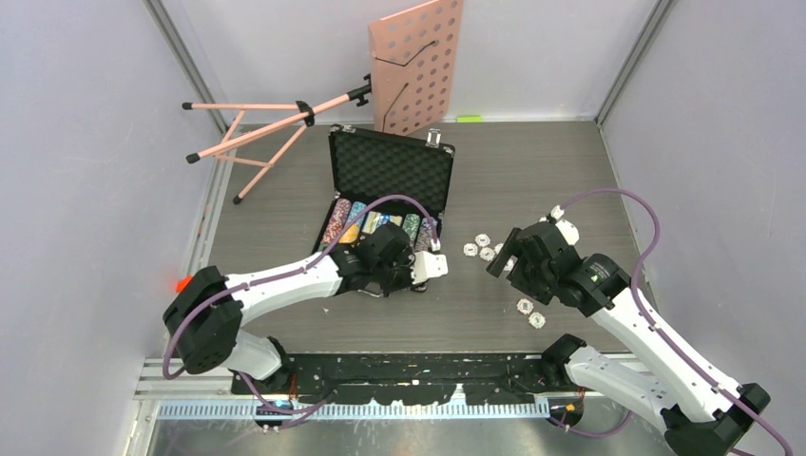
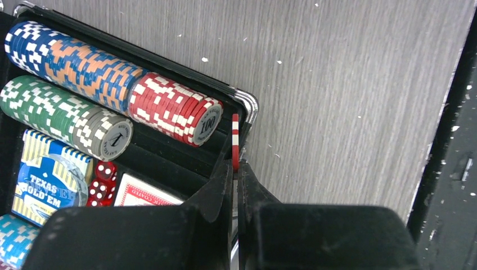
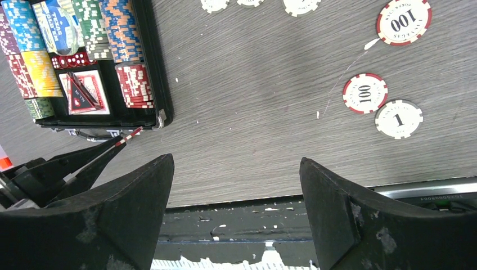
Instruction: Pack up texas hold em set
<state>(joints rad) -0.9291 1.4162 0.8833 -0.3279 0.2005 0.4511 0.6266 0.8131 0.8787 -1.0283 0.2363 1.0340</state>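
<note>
Left gripper [image 2: 236, 166] pinches red chip [image 2: 235, 138] edgewise near case [image 2: 251, 107] corner, seemingly outside the rim; released here, it may roll away. Right gripper [image 3: 236, 191] jaws apart.

A pink music stand [image 1: 333, 102] lies tipped at the far side of the grey wood-grain table [image 1: 532, 180]. Its perforated desk [image 1: 418, 66] rises against the back wall [image 1: 542, 47], and its tripod legs [image 1: 247, 138] splay leftward past the table's far left corner. A small green item [image 1: 468, 119] lies at the back edge, and an orange-red one [image 1: 182, 283] at the left edge. A black, paint-flecked strip [image 1: 428, 366] runs along the near edge.
</note>
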